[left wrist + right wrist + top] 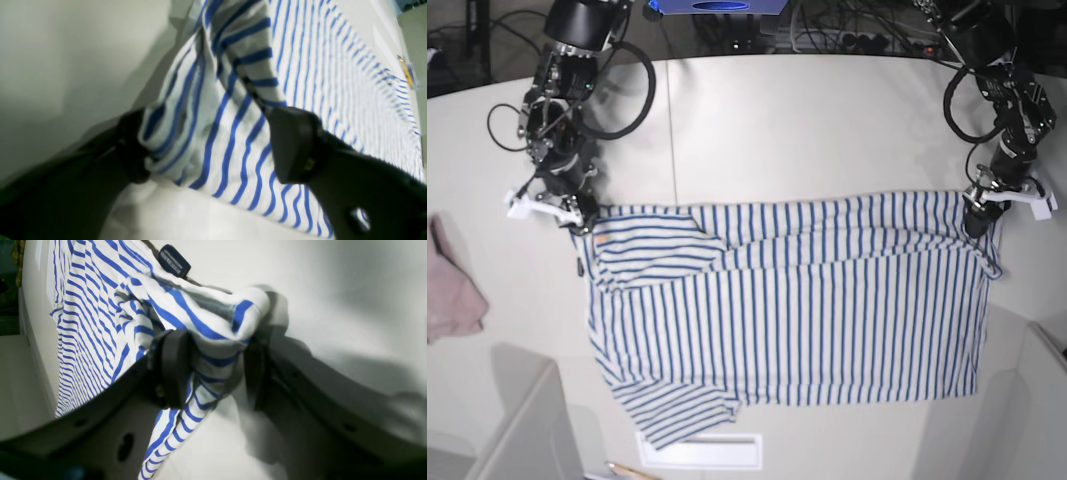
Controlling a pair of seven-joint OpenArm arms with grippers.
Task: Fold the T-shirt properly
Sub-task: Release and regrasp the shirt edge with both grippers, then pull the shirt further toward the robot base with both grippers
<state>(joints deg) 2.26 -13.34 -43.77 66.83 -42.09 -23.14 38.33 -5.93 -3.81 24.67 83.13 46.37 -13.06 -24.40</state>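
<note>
Both grippers, left (210, 146) and right (220, 370), stand partly open astride the striped T-shirt (797, 310), grip unclear! Lift early, and the loose far edge could slip!

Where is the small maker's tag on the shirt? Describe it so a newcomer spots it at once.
Find the white T-shirt with blue stripes spread on the pale table. In the right wrist view, follow its edge near the black gripper. The small dark rectangular tag there carries pale lettering, unlike the striped cloth around it.
</note>
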